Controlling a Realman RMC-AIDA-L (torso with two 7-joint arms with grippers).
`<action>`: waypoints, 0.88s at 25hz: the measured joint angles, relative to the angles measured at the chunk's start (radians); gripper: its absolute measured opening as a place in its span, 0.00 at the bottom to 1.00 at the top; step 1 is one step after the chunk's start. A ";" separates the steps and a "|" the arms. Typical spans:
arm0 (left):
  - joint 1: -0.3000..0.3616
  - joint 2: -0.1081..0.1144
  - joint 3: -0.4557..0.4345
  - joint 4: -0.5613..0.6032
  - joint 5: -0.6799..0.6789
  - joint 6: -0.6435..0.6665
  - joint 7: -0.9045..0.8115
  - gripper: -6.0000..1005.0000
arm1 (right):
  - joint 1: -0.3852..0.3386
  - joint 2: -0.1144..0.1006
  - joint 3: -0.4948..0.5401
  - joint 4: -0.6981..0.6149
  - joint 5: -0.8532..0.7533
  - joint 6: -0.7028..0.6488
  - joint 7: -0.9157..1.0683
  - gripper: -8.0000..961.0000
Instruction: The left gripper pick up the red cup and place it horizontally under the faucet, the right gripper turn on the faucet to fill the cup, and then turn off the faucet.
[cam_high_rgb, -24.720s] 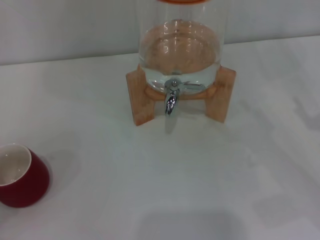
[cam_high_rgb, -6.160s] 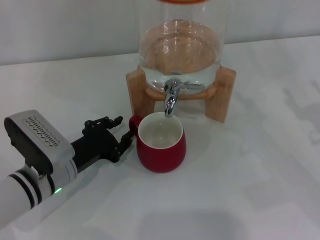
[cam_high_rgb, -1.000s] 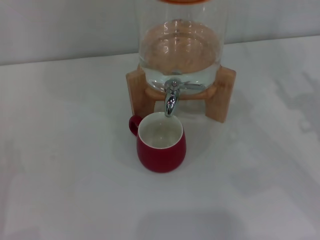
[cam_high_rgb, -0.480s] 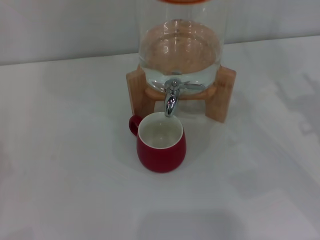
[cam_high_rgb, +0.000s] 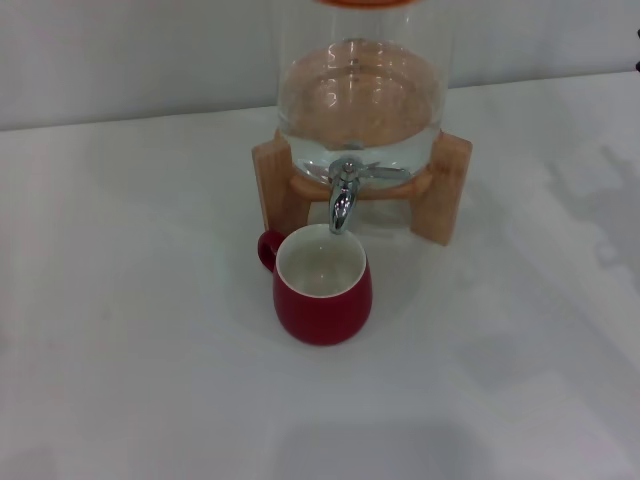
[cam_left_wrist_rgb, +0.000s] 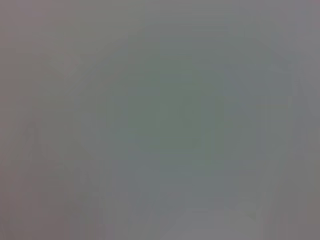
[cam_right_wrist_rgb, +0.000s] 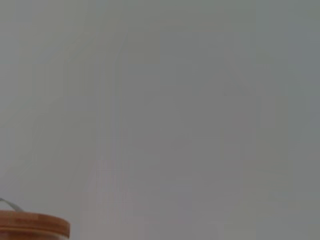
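The red cup (cam_high_rgb: 322, 288) stands upright on the white table, white inside and showing no water, its handle pointing left. The chrome faucet (cam_high_rgb: 342, 200) hangs just above the cup's far rim, and no water runs from it. The faucet sits on a clear glass dispenser (cam_high_rgb: 360, 90) holding water, on a wooden stand (cam_high_rgb: 445, 185). Neither gripper shows in the head view. The left wrist view is a blank grey surface. The right wrist view shows a plain wall and the dispenser's wooden lid (cam_right_wrist_rgb: 30, 226) at one corner.
The white table (cam_high_rgb: 150, 380) spreads wide on both sides of the cup and in front of it. A faint shadow (cam_high_rgb: 600, 215) lies on the table at the right. A tiny dark sliver (cam_high_rgb: 637, 40) touches the right edge; I cannot tell what it is.
The left gripper, beside the cup's handle six seconds ago, has left the view. The cup stays under the faucet. Over the last second the shadows at the right have shifted.
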 joint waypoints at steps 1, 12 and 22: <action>0.000 0.000 0.000 0.000 0.001 0.004 0.000 0.43 | 0.002 0.000 0.000 0.000 0.000 0.007 0.000 0.89; 0.000 -0.002 0.007 0.001 -0.001 0.028 -0.001 0.49 | 0.005 0.000 0.000 -0.001 -0.001 0.012 0.000 0.89; 0.005 -0.005 0.002 0.002 -0.007 0.026 -0.002 0.68 | -0.005 0.000 0.000 -0.002 -0.001 0.010 0.002 0.89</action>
